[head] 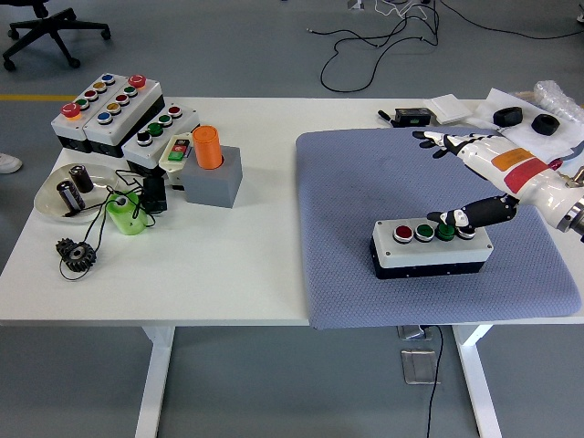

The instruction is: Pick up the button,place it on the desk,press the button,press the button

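Observation:
A white button box (429, 251) with a black base lies flat on the blue-grey mat (383, 173) at the right of the table. Its top carries a red button (403, 234), two green ones and a black one in a row. My right hand (440, 179) comes in from the right edge, raised above the box's right end and open. The white fingers (436, 140) are spread toward the back. The black thumb (456, 217) points down over the right-hand green button; I cannot tell whether it touches. Nothing is held.
Several larger button boxes (109, 109) stand at the back left. Near them are an orange cylinder (208, 146) on a grey block, a dish (47, 205) of parts, a green piece (123, 214) and a gear (75, 253). Black items (507, 116) lie at the back right.

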Controlling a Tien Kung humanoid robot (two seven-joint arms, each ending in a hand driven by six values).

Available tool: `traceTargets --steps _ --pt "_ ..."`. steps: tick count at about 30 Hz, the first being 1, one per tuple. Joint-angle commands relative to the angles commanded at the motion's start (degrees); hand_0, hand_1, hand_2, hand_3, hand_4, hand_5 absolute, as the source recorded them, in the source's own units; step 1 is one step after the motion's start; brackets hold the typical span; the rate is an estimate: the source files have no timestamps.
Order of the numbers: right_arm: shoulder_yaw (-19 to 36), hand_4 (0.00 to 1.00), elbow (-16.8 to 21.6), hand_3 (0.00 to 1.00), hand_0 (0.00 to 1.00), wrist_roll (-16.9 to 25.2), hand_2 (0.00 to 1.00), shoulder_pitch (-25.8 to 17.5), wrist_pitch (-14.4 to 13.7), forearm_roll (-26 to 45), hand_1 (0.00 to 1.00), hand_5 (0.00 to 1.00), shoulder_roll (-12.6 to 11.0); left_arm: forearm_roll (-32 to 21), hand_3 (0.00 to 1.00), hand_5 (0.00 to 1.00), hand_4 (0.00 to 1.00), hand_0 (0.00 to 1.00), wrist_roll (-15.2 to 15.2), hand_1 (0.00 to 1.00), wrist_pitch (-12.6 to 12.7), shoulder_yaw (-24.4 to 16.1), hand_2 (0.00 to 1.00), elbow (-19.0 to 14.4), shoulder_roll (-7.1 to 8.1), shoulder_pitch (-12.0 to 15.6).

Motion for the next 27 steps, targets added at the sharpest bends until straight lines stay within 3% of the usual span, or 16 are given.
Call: traceTargets --steps 3,4,5,6,18,22,27 --pt "1.20 0.394 2.57 0.761 0.421 -0.35 0.333 -1.80 -1.82 6.88 0.194 0.002 -0.89 -0.11 0.467 0.971 0.279 0.608 -0.03 0.548 0.02 0.00 0.508 0.01 -0.05 0.06" --pt "1.25 0.394 3.83 0.761 0.421 -1.54 0.333 -2.29 -0.88 9.23 0.194 0.002 -1.39 -0.10 0.467 0.971 0.279 0.608 -0.04 0.548 0.01 0.01 0.508 0.03 -0.07 0.09" --pt "1.16 0.442 4.57 0.631 0.246 -2.49 0.168 -2.49 0.09 10.43 0.002 0.002 -1.67 -0.16 0.467 0.971 0.279 0.607 -0.05 0.548 0.00 0.07 0.509 0.04 -0.07 0.09" --pt "0.99 0.442 5.04 0.631 0.246 -3.21 0.168 -2.61 0.94 10.82 0.002 0.002 -1.86 -0.18 0.467 0.971 0.279 0.607 -0.05 0.548 -0.01 0.10 0.509 0.05 -0.08 0.09" --pt "-2.16 0.425 4.87 0.637 0.189 -14.12 0.112 -2.50 11.64 1.21 0.002 0.002 -1.83 -0.22 0.466 0.970 0.278 0.608 0.02 0.548 -0.04 0.32 0.509 0.02 -0.09 0.08" --pt "-3.25 0.425 4.37 0.637 0.189 -16.68 0.112 -1.86 14.26 -1.22 0.002 0.002 -1.48 -0.23 0.466 0.970 0.278 0.608 0.04 0.548 -0.04 0.40 0.509 0.03 -0.09 0.07" --pt "-3.61 0.432 3.78 0.655 0.187 -17.60 0.108 -1.52 15.18 -1.88 0.002 0.002 -0.77 -0.33 0.466 0.970 0.277 0.608 0.07 0.548 -0.05 0.58 0.509 0.04 -0.11 0.12"
